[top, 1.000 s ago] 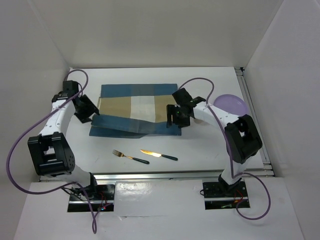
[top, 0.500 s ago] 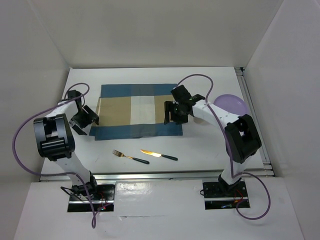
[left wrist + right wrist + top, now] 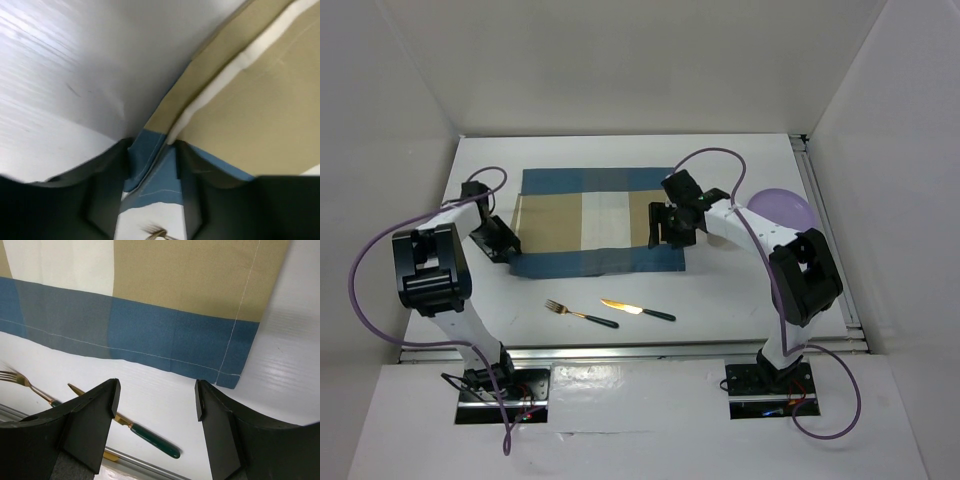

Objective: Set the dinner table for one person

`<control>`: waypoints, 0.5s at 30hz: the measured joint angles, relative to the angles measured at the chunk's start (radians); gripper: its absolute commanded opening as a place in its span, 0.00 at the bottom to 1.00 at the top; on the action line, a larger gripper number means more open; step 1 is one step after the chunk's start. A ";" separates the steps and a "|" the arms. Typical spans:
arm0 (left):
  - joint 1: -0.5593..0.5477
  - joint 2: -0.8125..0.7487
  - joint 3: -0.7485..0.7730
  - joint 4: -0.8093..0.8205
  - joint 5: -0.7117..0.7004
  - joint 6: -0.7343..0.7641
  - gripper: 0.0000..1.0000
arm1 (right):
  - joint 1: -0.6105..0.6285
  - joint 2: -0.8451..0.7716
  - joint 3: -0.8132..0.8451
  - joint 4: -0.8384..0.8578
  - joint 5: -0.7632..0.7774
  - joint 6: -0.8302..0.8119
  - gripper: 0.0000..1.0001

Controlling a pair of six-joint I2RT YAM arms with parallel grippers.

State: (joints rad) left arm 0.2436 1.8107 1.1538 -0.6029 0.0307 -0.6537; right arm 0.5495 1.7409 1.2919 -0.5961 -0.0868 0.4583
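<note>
The blue-and-tan checked placemat (image 3: 595, 220) lies flat on the white dinner table (image 3: 740, 290). My left gripper (image 3: 506, 246) is at its near-left corner; in the left wrist view it (image 3: 152, 150) is closing on a fold of the blue hem (image 3: 150, 160). My right gripper (image 3: 665, 226) hovers open and empty over the mat's near-right corner (image 3: 227, 372); its jaws (image 3: 156, 395) stand wide apart. A fork (image 3: 578, 314) and a green-handled knife (image 3: 640, 311) lie on the table in front of the mat. The knife (image 3: 150, 437) also shows in the right wrist view.
A purple plate (image 3: 782, 210) sits on the table right of the mat, partly behind the right arm. Silver rails run along the near edge (image 3: 640, 348) and the right edge (image 3: 830, 240). White walls enclose the table on three sides.
The mat's raised, sagging near edge has come down and now lies flat. My right gripper still hovers open over the near-right corner. My left arm has swung down to the table at the near-left corner.
</note>
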 measured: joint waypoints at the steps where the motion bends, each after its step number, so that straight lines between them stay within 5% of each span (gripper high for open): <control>1: -0.004 0.000 -0.003 0.006 0.006 0.002 0.45 | 0.000 0.000 0.001 0.000 0.000 0.000 0.73; 2: -0.005 -0.001 -0.007 0.011 0.013 0.004 0.29 | 0.000 0.000 0.003 -0.001 0.001 0.000 0.73; 6: -0.008 -0.005 -0.015 0.024 0.035 0.019 0.01 | 0.000 0.000 0.005 0.000 0.002 -0.003 0.73; 15: -0.010 -0.135 -0.009 -0.053 0.033 0.023 0.00 | 0.000 0.001 0.005 -0.003 0.016 -0.001 0.74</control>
State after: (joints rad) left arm 0.2333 1.6756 1.1450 -0.6556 0.0639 -0.6312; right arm 0.5499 1.7416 1.2972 -0.5987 -0.0711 0.4572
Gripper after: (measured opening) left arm 0.050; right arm 0.743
